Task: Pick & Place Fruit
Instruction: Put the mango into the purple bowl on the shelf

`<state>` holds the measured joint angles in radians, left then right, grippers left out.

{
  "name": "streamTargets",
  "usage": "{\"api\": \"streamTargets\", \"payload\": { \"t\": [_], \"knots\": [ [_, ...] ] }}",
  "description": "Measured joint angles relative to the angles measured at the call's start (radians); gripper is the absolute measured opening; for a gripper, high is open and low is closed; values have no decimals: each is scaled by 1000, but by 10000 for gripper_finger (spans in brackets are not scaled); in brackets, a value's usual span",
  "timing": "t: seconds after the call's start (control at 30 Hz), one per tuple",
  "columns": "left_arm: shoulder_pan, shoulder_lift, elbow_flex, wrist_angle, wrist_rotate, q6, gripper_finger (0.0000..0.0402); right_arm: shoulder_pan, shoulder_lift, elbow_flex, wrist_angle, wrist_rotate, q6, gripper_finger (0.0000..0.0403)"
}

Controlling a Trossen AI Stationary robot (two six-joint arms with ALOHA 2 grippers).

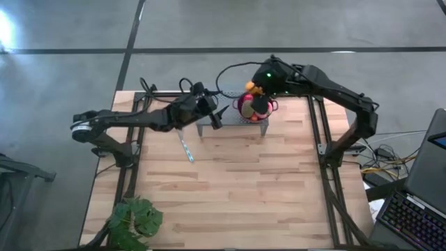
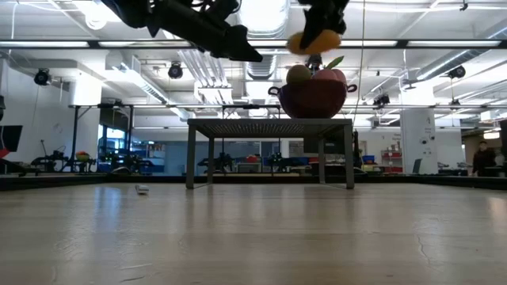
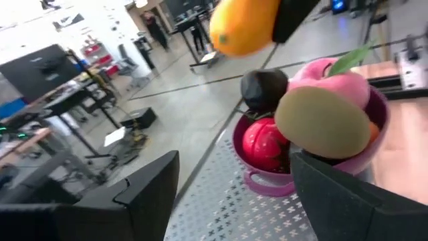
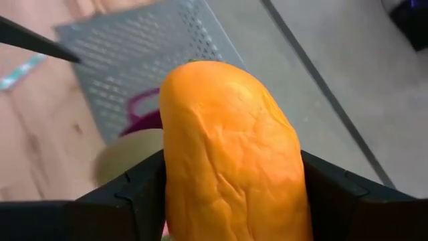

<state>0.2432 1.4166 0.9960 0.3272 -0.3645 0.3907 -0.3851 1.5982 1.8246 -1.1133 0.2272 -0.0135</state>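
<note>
A purple bowl (image 1: 245,111) stands on a grey perforated stand (image 1: 209,128) at the table's far side. It holds a pink fruit (image 3: 338,84), an olive-green piece (image 3: 321,120), a red ball (image 3: 264,142) and a dark ball (image 3: 264,90). My right gripper (image 1: 256,96) hovers above the bowl, shut on an elongated orange fruit (image 4: 231,154), which also shows in the low view (image 2: 314,39). My left gripper (image 1: 214,117) is open, in the air above the stand's left part and left of the bowl, touching nothing. My right gripper pinches the orange fruit between its two fingers, one pad (image 4: 137,194) on each long side, across its middle (image 4: 180,187). The fingers come from above, pointing down. The fruit is lifted clear above the bowl (image 2: 313,99), its rounded end sticking out past the fingertips.
A thin pale strip (image 1: 187,148) lies on the wooden table near the stand. A leafy green plant (image 1: 134,219) sits at the near left corner. Black frame rails (image 1: 317,132) run along both sides. A keyboard (image 1: 414,219) lies off the table's right.
</note>
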Motion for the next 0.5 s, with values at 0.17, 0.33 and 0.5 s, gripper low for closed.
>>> {"api": "streamTargets", "payload": {
  "t": [0.17,0.33,0.5],
  "knots": [
    [17,0,0,-2,86,-43,284,82,-64,-28,27,0,-13,235],
    [30,0,-2,-46,151,-61,282,178,-147,-123,83,3,0,240],
    [33,0,-2,-45,335,-95,281,268,-254,-293,232,8,2,253]
  ]
}}
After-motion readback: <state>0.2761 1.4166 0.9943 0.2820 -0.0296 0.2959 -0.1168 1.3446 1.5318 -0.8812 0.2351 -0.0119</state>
